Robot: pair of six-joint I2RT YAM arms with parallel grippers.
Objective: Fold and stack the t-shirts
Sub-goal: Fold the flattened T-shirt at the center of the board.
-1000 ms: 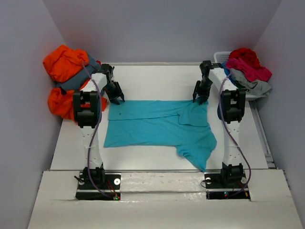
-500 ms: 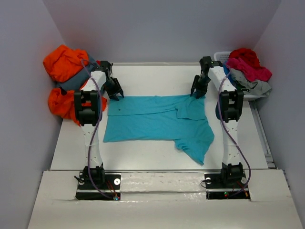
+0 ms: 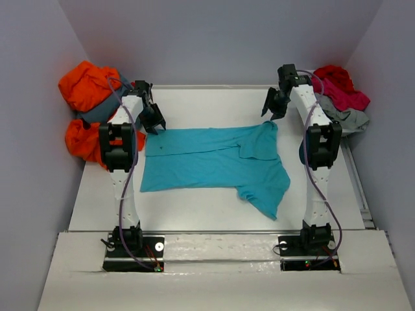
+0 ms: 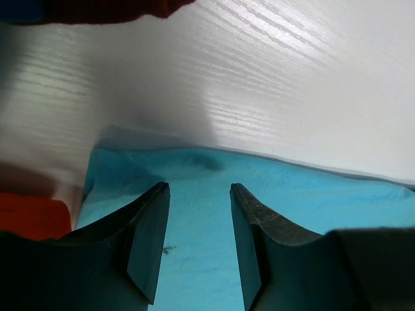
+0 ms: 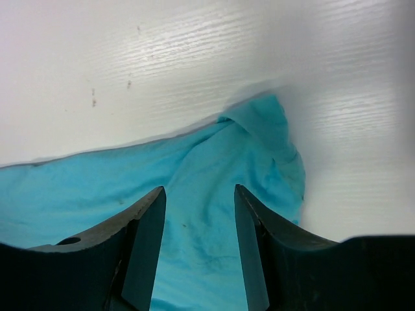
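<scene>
Top external view, item one: turquoise t-shirt (image 3: pixel 214 162), laid lengthwise across the middle of the white table (image 3: pixel 214 103), mostly flat, its right end doubled over and trailing in a rumpled point toward the near edge. Item two: left gripper (image 3: pixel 154 122), poised over the shirt's far left corner, jaws parted with nothing between them. Item three: right gripper (image 3: pixel 273 105), just beyond the far right corner, jaws likewise parted and empty; the wrist views show cloth lying below each pair. Step in hand, by judgement: spreading, with the far long side already folded over toward the middle. Next move calls for a fresh grip on two corners and smoothing of the bunched right end before folding further. Surroundings: orange t-shirts (image 3: pixel 85 87) heaped off the table's left edge, red and pink t-shirts (image 3: pixel 338 87) heaped at right; plain lilac-grey walls (image 3: pixel 214 39) on three sides.
</scene>
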